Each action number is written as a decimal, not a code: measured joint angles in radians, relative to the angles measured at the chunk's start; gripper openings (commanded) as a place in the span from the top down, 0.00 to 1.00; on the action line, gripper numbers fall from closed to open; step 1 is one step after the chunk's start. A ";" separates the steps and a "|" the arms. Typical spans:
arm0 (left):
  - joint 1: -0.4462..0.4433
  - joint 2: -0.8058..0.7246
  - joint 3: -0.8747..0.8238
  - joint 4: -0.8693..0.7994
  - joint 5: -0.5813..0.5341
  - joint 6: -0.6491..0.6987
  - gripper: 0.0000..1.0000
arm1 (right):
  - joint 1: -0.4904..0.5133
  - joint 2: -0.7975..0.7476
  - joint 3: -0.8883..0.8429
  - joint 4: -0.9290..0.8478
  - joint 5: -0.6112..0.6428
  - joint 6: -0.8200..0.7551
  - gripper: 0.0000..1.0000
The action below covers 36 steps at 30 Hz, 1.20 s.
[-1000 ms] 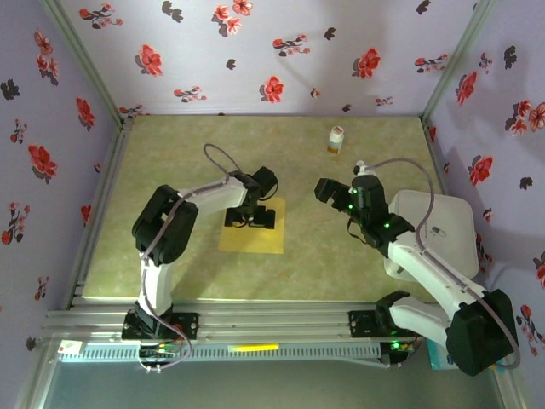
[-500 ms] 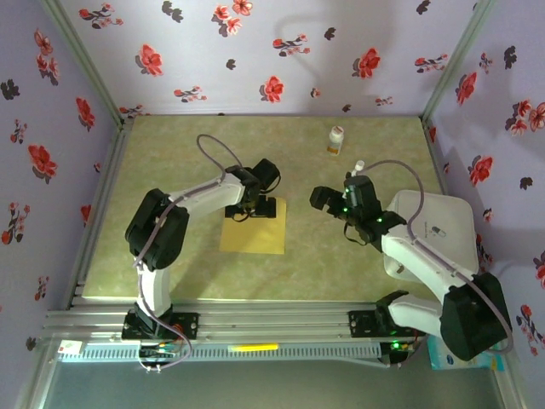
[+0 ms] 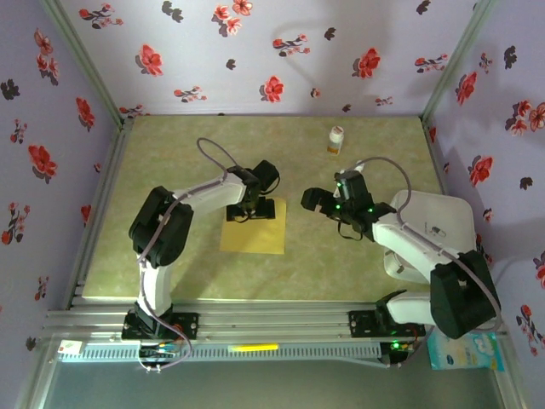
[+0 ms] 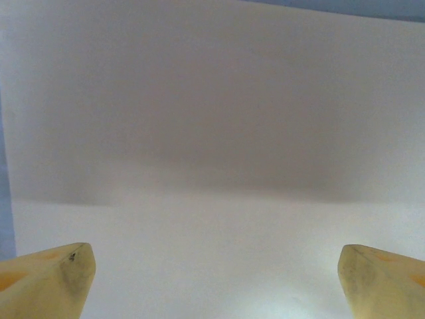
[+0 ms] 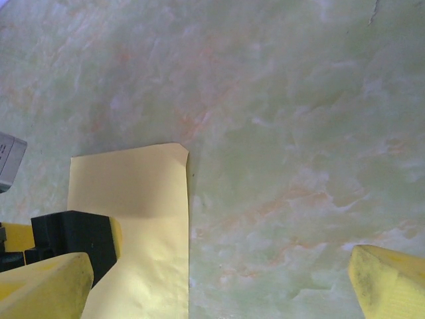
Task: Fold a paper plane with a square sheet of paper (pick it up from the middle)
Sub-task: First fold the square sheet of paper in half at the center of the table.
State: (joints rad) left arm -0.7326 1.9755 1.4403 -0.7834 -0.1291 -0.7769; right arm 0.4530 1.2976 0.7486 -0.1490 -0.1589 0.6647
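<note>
While the square sheet of paper (image 3: 254,239) is lying flat on the green marbled table (image 3: 170,162), left of centre, the left gripper (image 3: 253,213) is hanging directly over the sheet's far half, pointing down. Its yellow fingertips (image 4: 46,282) are standing wide apart in the left wrist view, pinching nothing, with a pale, washed-out surface close beneath them. The right gripper (image 3: 316,202) is hanging just right of the sheet, over bare table, likewise spread and empty. From its wrist camera the sheet (image 5: 149,219) is lying to the left, two corners and the straight edge between them showing, beside the black body of the left gripper.

Being square, the sheet is offering no long axis. Its edges are running roughly with the table's edges, slightly skewed. Deciding relation: the sheet's middle is lying just nearward of the left gripper, so that arm is the nearer one. It is judged to be needing only a short shift toward the near edge, then a descent.

A small white-and-orange bottle (image 3: 336,141) is standing well apart at the far side, its label too small to read. A white plastic container (image 3: 430,226) at the right is bearing a small mark, also illegible.
</note>
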 measured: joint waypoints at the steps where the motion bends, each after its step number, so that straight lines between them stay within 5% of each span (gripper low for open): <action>1: 0.000 0.006 0.002 0.004 0.005 0.000 0.07 | 0.000 0.008 0.003 -0.002 -0.004 0.000 0.01; 36: 0.003 0.069 0.005 0.024 0.028 0.035 0.16 | 0.000 0.092 0.031 -0.013 -0.071 0.000 0.01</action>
State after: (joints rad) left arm -0.7300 2.0449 1.4448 -0.7597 -0.1009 -0.7422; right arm 0.4530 1.3899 0.7792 -0.1623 -0.2295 0.6651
